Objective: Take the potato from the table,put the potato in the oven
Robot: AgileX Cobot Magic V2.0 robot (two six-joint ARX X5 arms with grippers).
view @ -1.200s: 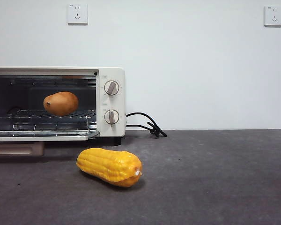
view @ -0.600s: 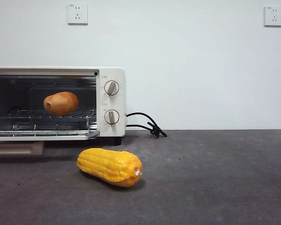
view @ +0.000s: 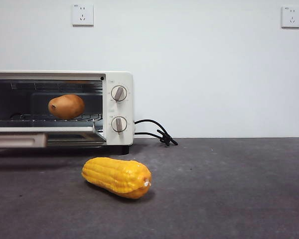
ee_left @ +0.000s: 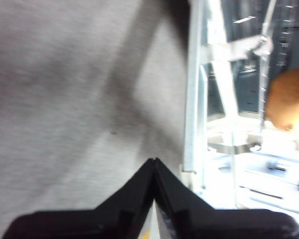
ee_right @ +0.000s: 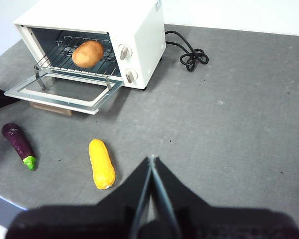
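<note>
Front view shows us the potato [view: 66,106] lying on the wire rack inside the oven [view: 117,107], so we judge the placing itself done; what looks left is shutting the door [view: 45,138], which hangs part-way open, its handle [view: 17,140] blurred in this view.

In the left wrist view, our left gripper [ee_left: 153,167] has its fingers clenched together on nothing, their tips just beside the edge of the door frame, with the potato [ee_left: 290,99] beyond the rack bars. We cannot tell whether the fingers touch the door. Our judgement is that the next move calls for the left fingers to push the door up until it seats, without jolting the rack.

Our right gripper [ee_right: 152,164] waits well apart, fingers also pressed together and empty, high above the table [ee_right: 229,124].

The table is dark grey and mottled. Ahead of the right fingers lie a corn cob [ee_right: 101,163] and, further off, an eggplant [ee_right: 19,145]; a black cord [ee_right: 189,52] coils beside the oven. Behind stands a plain white wall [view: 199,69] with two sockets.
</note>
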